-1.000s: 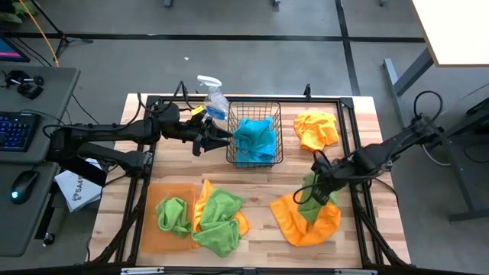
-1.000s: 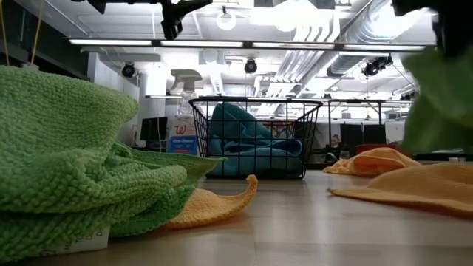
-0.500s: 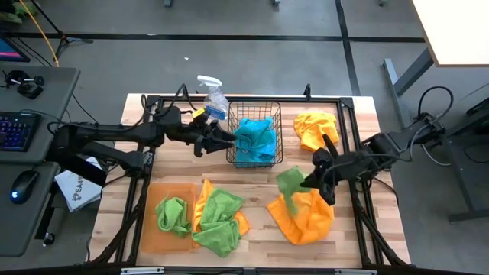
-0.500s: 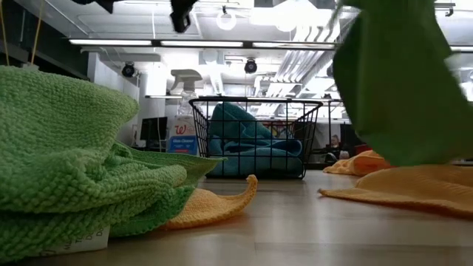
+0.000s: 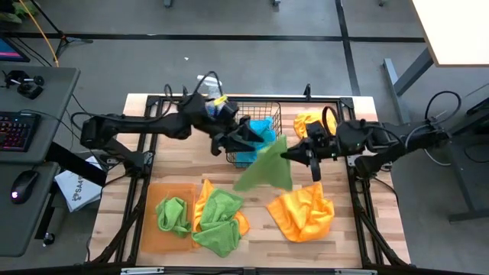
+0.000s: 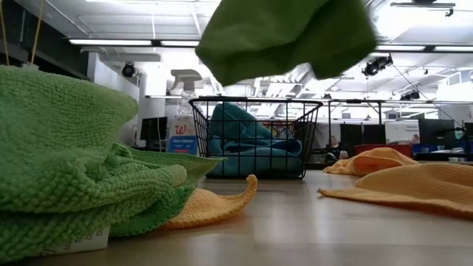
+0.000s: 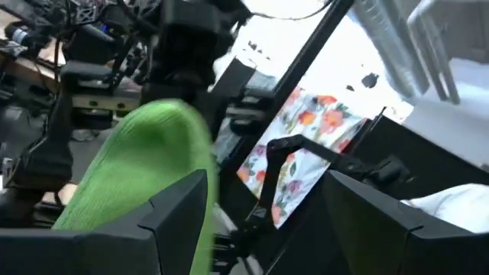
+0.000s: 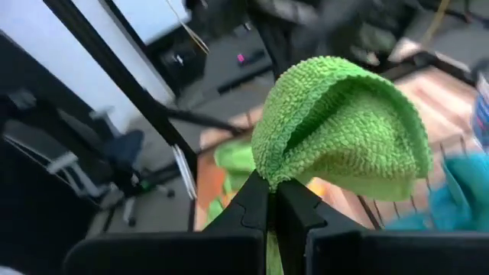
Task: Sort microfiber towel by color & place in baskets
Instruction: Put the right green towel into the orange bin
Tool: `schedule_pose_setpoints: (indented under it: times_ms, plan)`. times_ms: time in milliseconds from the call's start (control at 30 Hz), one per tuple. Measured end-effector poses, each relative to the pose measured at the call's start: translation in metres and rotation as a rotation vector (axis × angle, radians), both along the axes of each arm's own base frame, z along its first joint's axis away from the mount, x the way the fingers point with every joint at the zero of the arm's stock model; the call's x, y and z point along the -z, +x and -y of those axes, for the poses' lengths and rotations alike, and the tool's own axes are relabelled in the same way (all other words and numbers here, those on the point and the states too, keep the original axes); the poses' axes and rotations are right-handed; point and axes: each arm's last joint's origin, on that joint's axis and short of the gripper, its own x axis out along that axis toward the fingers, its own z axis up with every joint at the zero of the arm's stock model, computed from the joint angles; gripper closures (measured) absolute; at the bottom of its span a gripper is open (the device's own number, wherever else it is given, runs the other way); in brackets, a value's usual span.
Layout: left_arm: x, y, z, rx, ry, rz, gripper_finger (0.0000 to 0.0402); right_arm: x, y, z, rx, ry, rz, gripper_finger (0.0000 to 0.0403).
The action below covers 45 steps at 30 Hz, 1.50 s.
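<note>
Inside black basket (image 5: 263,122) blue towels (image 5: 256,134); orange tray (image 5: 153,225), green towel (image 5: 173,215).

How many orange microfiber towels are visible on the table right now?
3: a crumpled orange microfiber towel right of the black wire-mesh basket, one front right, one mostly under green towels. More may be hidden.

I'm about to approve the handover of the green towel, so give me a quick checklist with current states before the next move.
1. Right hand shut on the green towel: ok.
2. Towel lifted clear of the table: ok.
3. Left hand open to receive: ok.
4. Left hand close to the towel, by the black basket: ok.
5. Orange tray has room beside the green towel already on it: ok.
6. Towel free of the basket rim: cannot tell.
</note>
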Motion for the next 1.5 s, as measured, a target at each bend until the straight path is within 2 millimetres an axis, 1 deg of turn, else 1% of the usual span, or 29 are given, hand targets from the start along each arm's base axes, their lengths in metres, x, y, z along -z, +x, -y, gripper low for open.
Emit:
schedule_pose_setpoints:
  times_ms: [167, 233, 367, 500, 633, 767, 900, 1100, 1167, 1200, 1267, 1333, 1367, 1400, 1500]
  plan:
    - [0.003, 0.023, -0.004, -0.034, 0.077, -0.062, 0.0151, -0.01, 0.004, 0.003, -0.037, -0.004, 0.106, 0.0403]
    - [0.005, 0.03, -0.005, -0.074, 0.108, -0.075, 0.0151, -0.011, 0.005, 0.002, -0.051, -0.002, 0.12, 0.0403]
    - [0.006, 0.039, -0.004, -0.079, 0.119, -0.068, 0.0151, -0.01, 0.007, 0.002, -0.047, -0.017, 0.121, 0.0403]
    - [0.003, 0.039, 0.004, 0.014, 0.13, -0.049, 0.0151, -0.01, 0.008, 0.006, 0.01, -0.059, 0.127, 0.0403]
    - [0.002, 0.038, 0.006, 0.089, 0.13, -0.047, 0.0151, -0.012, 0.008, 0.01, 0.029, -0.066, 0.139, 0.0403]
    - [0.003, 0.039, 0.005, 0.064, 0.137, -0.045, 0.0151, -0.014, 0.011, 0.012, 0.016, -0.055, 0.174, 0.0403]
    - [0.005, 0.04, 0.006, 0.004, 0.171, -0.054, 0.0151, -0.016, 0.017, 0.01, 0.002, -0.064, 0.212, 0.0403]
    - [0.005, 0.04, 0.006, -0.006, 0.229, -0.025, 0.0157, -0.015, 0.021, 0.01, 0.002, -0.064, 0.218, 0.0402]
    - [0.006, 0.04, 0.006, -0.007, 0.245, -0.029, 0.0179, -0.016, 0.021, 0.01, 0.002, -0.061, 0.227, 0.0399]
    - [0.008, 0.04, 0.006, -0.007, 0.256, -0.036, 0.02, -0.017, 0.021, 0.01, 0.003, -0.055, 0.237, 0.0396]
    - [0.011, 0.04, 0.006, 0.004, 0.272, -0.061, 0.0263, -0.019, 0.021, 0.01, 0.007, -0.038, 0.262, 0.0386]
    - [0.013, 0.04, 0.004, 0.013, 0.273, -0.083, 0.0348, -0.021, 0.021, 0.01, 0.017, -0.036, 0.277, 0.037]
    - [0.014, 0.039, 0.002, 0.015, 0.275, -0.09, 0.0373, -0.021, 0.021, 0.01, 0.03, -0.043, 0.277, 0.0359]
    - [0.015, 0.039, 0.0, 0.013, 0.272, -0.1, 0.0383, -0.021, 0.021, 0.011, 0.043, -0.046, 0.277, 0.0347]
    - [0.015, 0.034, -0.006, 0.0, 0.27, -0.149, 0.0395, -0.021, 0.021, 0.011, 0.071, -0.045, 0.275, 0.0301]
